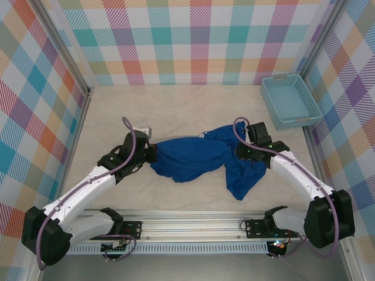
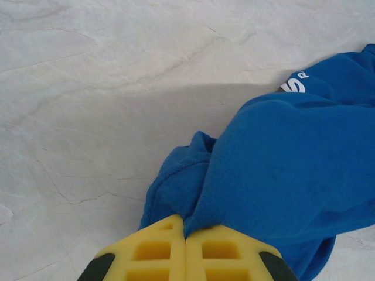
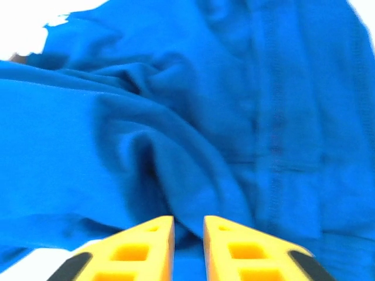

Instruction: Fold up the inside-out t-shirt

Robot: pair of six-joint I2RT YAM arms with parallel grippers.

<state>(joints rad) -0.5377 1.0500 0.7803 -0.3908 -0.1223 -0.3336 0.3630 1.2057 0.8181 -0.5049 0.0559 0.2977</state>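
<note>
- The counter (image 1: 176,111) is a pale, marble-like surface with faint veins, enclosed by plaid panels on three sides.
- The inside-out t-shirt (image 1: 193,158), royal blue, lies crumpled across its middle, with one flap trailing toward the near edge on the right.
- A light-blue lattice basket (image 1: 299,121) sits at the far right corner, well apart from the shirt.

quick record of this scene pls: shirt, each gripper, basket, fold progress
t-shirt: royal blue, crumpled, lying across the table between the two arms
left gripper: shut, pinching the t-shirt's end on the left arm's side
right gripper: fingers slightly apart, low over the t-shirt's other end; cannot tell if cloth sits between them
basket: light blue, far right corner, apart from the t-shirt
fold progress: no neat fold made yet
</note>
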